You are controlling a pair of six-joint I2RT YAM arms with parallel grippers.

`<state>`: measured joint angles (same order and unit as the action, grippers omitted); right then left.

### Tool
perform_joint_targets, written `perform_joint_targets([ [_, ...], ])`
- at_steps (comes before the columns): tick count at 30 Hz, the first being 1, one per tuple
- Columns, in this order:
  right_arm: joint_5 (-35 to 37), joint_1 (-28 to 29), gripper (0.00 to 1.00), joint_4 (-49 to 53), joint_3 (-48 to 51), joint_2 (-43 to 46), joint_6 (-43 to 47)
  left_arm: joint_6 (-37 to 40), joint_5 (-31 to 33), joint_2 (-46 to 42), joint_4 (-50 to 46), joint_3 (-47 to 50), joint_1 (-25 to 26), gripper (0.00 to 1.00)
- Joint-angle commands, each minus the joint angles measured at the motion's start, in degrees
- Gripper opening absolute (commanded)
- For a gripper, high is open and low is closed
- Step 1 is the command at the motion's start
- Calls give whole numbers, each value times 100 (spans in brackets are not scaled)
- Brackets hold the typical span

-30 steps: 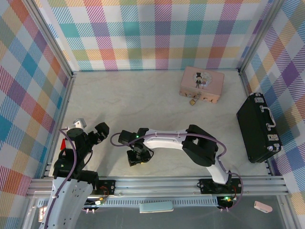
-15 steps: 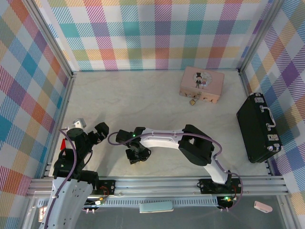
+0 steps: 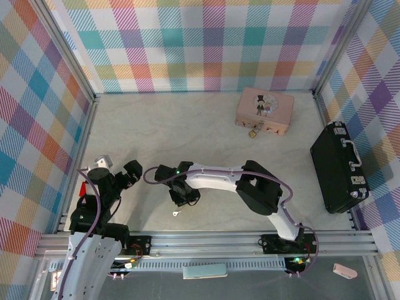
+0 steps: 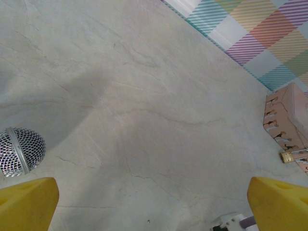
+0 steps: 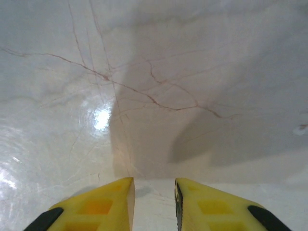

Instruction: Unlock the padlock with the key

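The tiny silvery key (image 3: 177, 213) lies flat on the marble table, just nearer the front edge than my right gripper (image 3: 183, 196). That gripper points down over the table, its yellow fingers (image 5: 115, 197) a narrow gap apart with bare marble between them (image 5: 154, 185). The brass padlock (image 3: 253, 133) hangs at the front of the pink tin (image 3: 264, 111), far back on the right; in the left wrist view the padlock (image 4: 288, 156) sits at the right edge. My left gripper (image 3: 119, 167) stands wide open at the front left, holding nothing (image 4: 154, 207).
A black case (image 3: 340, 167) lies along the right wall. A mesh-headed microphone (image 4: 21, 151) shows beside the left gripper. Plaid walls close in the table on three sides, and a metal rail (image 3: 206, 240) runs along the front edge.
My right gripper has drawn back from the front edge and its jaws have narrowed. The key, hidden under it before, now lies bare on the table. The left arm has not moved.
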<state>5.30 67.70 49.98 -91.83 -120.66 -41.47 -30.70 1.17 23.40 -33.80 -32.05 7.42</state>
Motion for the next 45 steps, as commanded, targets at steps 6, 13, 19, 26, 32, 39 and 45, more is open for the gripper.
perform_joint_targets([
  [6,-434,374,36,-163,280,316,25,-117,326,-173,-284,-50,71,100],
  [13,-501,502,45,-208,292,135,-10,-204,739,-758,-450,-36,71,100],
  [19,-544,542,47,-125,194,-91,8,-239,815,-770,-492,-20,67,100],
  [26,149,492,42,250,-102,-303,78,-237,819,-760,-496,-38,69,100],
  [32,366,66,34,55,-153,-271,327,-217,736,-675,-453,-24,72,100],
  [39,566,-426,32,4,-167,-12,573,-149,609,-414,-374,-55,68,100],
  [45,-310,-466,34,-642,461,589,167,-149,560,-358,-336,0,71,100],
])
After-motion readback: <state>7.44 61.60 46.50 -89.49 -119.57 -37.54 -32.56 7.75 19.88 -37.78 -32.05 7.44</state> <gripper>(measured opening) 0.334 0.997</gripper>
